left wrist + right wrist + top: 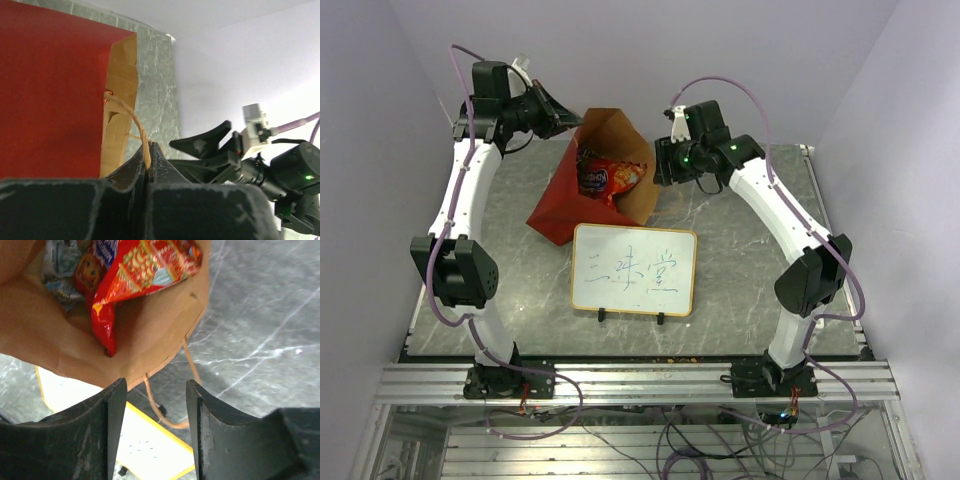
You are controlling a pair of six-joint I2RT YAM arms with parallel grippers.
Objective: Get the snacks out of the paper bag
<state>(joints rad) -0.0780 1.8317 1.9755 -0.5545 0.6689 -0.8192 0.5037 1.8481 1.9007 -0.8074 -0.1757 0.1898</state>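
left gripper (148, 149) clenched on the string handle (132, 116) of the red paper bag (50, 90) — right gripper (155, 386) parted, empty, just outside its rim; red chip bag (140, 265) and small packets (55, 270) lie inside.

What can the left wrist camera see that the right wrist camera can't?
Only the left wrist camera shows the paper bag from its red outside, the left claw pinched shut on a string handle, and the other arm by the wall. Only the right wrist camera shows the red chip bag lying inside, a corner of the whiteboard, and the right claw open near the bag's rim. Both show the bag's brown inside and the grey table.
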